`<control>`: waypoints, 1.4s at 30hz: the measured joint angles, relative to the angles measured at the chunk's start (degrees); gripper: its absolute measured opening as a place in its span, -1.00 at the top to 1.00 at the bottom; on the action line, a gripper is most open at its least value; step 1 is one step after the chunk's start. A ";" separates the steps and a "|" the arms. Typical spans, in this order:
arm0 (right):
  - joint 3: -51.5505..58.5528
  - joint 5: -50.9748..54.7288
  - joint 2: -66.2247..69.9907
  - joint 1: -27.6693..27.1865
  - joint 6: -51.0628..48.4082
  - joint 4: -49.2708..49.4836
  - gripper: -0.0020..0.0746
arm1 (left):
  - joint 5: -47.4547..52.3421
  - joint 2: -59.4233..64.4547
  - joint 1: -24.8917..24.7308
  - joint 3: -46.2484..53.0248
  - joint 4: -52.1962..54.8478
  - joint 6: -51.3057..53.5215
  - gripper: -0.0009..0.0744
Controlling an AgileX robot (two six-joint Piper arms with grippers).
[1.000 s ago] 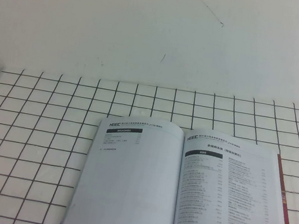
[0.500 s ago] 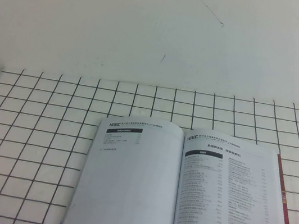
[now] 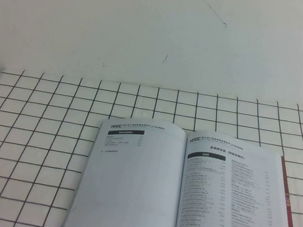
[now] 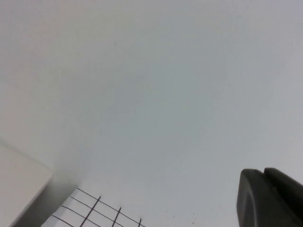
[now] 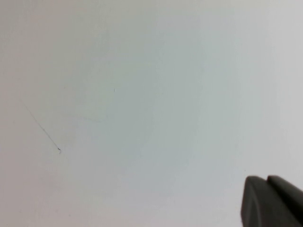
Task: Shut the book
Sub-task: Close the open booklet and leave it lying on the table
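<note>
Left gripper (image 4: 271,201) and right gripper (image 5: 271,203) face the plain white wall (image 3: 153,27) (how far open, I cannot tell). Best to lift one outer edge of the open white paper book (image 3: 185,193) and fold it across.

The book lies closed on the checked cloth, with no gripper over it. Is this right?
No: in the high view the book lies open on the checked cloth. The left gripper and right gripper face the white wall, not over it.

The high camera looks down from the robot's side at the gridded table (image 3: 33,129) and the white wall (image 3: 97,18). Both wrist cameras face that wall, with the left gripper (image 4: 272,198) and right gripper (image 5: 272,201) each showing at a corner. The left wrist view shares the table's grid with the high view, the right the wall scratch (image 5: 47,135).
</note>
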 joint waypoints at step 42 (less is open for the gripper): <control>-54.66 53.03 39.85 0.00 -5.38 13.25 0.95 | 33.09 37.65 0.00 -48.11 18.10 2.47 0.99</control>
